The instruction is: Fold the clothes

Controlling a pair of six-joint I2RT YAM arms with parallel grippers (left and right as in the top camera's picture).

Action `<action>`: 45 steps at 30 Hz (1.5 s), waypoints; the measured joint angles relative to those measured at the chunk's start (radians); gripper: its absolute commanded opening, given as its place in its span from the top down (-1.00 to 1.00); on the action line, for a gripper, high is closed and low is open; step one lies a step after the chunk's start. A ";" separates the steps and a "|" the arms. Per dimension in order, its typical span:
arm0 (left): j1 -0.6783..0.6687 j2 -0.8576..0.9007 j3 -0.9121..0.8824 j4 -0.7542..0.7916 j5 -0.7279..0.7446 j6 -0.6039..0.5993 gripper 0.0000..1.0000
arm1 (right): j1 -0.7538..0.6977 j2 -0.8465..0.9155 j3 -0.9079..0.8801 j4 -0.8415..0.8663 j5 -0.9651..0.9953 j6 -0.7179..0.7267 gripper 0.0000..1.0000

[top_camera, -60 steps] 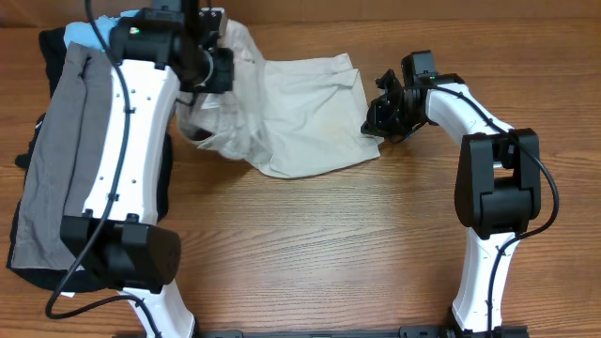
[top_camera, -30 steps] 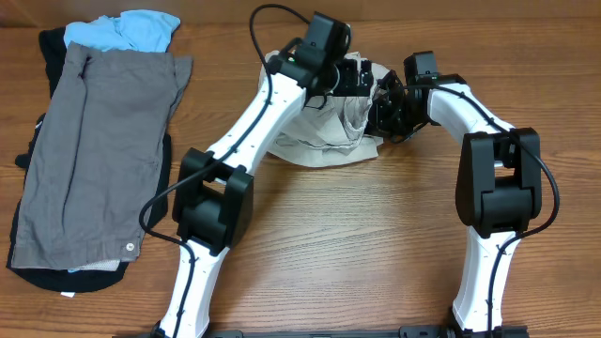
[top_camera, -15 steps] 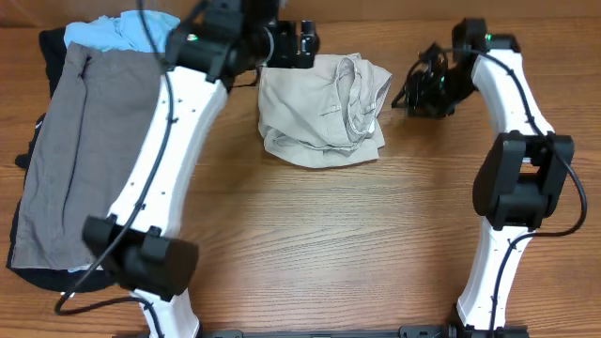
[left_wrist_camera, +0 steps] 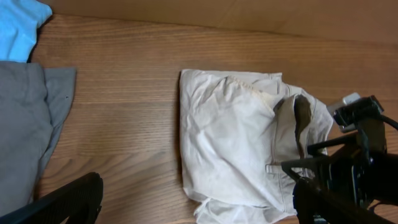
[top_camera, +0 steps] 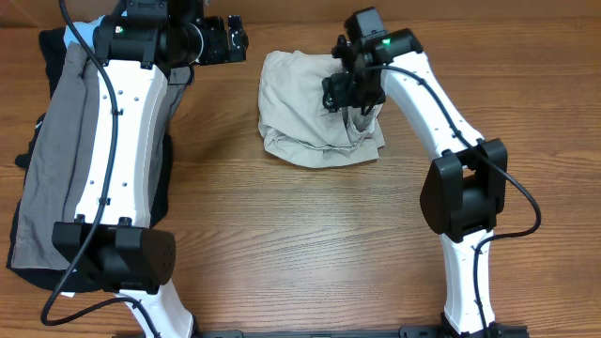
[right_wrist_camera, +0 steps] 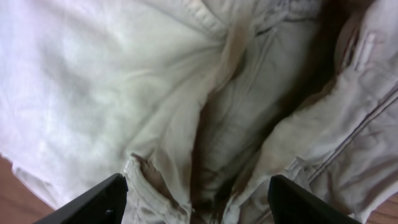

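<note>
The clothes, a pair of cream shorts, lie bunched in a rough folded bundle at the back middle of the table, with the waistband and a pocket on their right side. My right gripper hovers open directly over that right side. In the right wrist view the wrinkled shorts fill the picture, and the right gripper spreads its fingers above the cloth, holding nothing. My left gripper stands open to the back left of the shorts, apart from them. In its own view the left gripper is wide open above bare wood and the shorts' near edge.
A pile of garments lies at the left: grey shorts on top, a black garment beneath, a light-blue one at the back. My left arm reaches over this pile. Bare wooden table stretches in front of the shorts.
My left arm has swung away from the shorts to the back left. The right arm has moved from beside the shorts to over them, and its gripper has opened.
</note>
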 measured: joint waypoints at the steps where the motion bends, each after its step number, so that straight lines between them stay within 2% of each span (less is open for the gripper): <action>1: 0.000 0.000 0.000 -0.002 0.000 0.006 -1.00 | 0.003 0.000 0.000 0.002 0.011 0.007 -0.43; 10: 0.000 0.000 0.000 -0.012 0.000 0.017 -1.00 | -0.001 0.000 -0.038 0.055 0.092 0.046 0.55; 14: 0.000 0.000 0.000 -0.026 0.000 0.020 -1.00 | -0.002 0.000 -0.108 0.083 0.105 0.050 0.74; 20: 0.000 0.009 -0.001 -0.032 -0.002 0.020 -1.00 | -0.026 0.000 -0.124 0.077 0.201 0.086 0.76; 22: 0.000 0.010 -0.001 -0.033 -0.019 0.020 -1.00 | -0.059 0.000 -0.124 0.063 0.230 0.093 0.62; 24: 0.000 0.009 -0.001 -0.040 -0.036 0.020 -1.00 | -0.095 0.000 -0.124 0.047 0.239 0.094 0.13; 27: 0.000 0.010 -0.002 -0.050 -0.066 0.020 -1.00 | -0.141 0.000 -0.124 0.008 0.243 0.103 -0.25; 30: 0.000 0.010 -0.002 -0.050 -0.090 0.020 -1.00 | -0.154 0.000 -0.121 -0.025 0.219 0.096 -0.91; 31: 0.000 0.010 -0.002 -0.050 -0.097 0.020 -1.00 | -0.153 0.000 -0.120 -0.030 0.202 0.098 -1.00; 38: 0.000 0.010 -0.002 -0.050 -0.114 0.020 -1.00 | -0.166 -0.008 -0.116 -0.020 0.014 0.057 -1.00; 45: 0.000 0.010 -0.002 -0.050 -0.114 0.020 -0.99 | -0.256 -0.008 -0.116 0.038 -0.161 0.034 -1.00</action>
